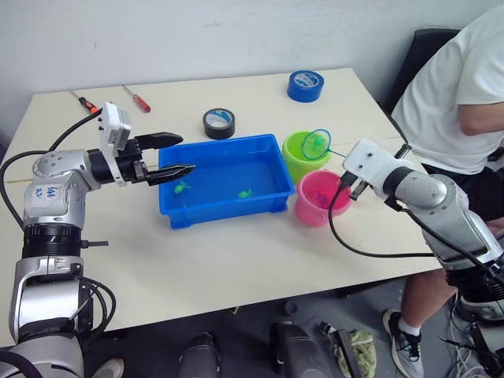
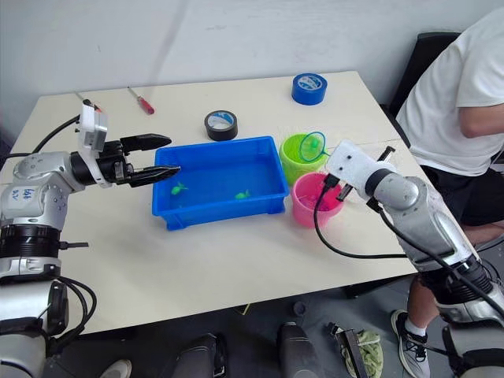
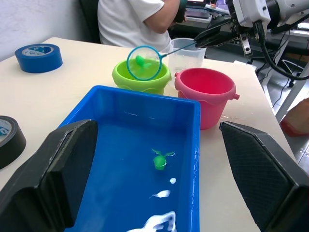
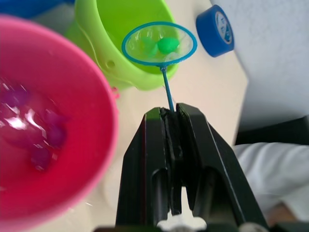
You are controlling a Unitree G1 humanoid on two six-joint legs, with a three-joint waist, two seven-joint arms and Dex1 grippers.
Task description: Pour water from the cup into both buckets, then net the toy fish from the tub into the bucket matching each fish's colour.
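The blue tub (image 1: 224,211) sits mid-table with water and two green toy fish (image 1: 181,187) (image 1: 246,194) in it. To its right stand the lime-green bucket (image 1: 293,157) and the pink bucket (image 1: 315,206). My right gripper (image 4: 173,113) is shut on the net's blue stick. The net (image 1: 316,144) hangs over the green bucket with a green fish (image 4: 167,45) in its mesh. Blurred dark-pink shapes (image 4: 43,145) lie in the pink bucket's water. My left gripper (image 1: 185,154) stands open and empty at the tub's left rim. The clear cup (image 3: 186,53) stands to the right of the buckets.
A black tape roll (image 1: 219,123) and a blue tape roll (image 1: 305,85) lie behind the tub. Two screwdrivers (image 1: 135,98) (image 1: 83,101) lie at the far left. A person in a white shirt (image 1: 465,87) sits at the table's right end.
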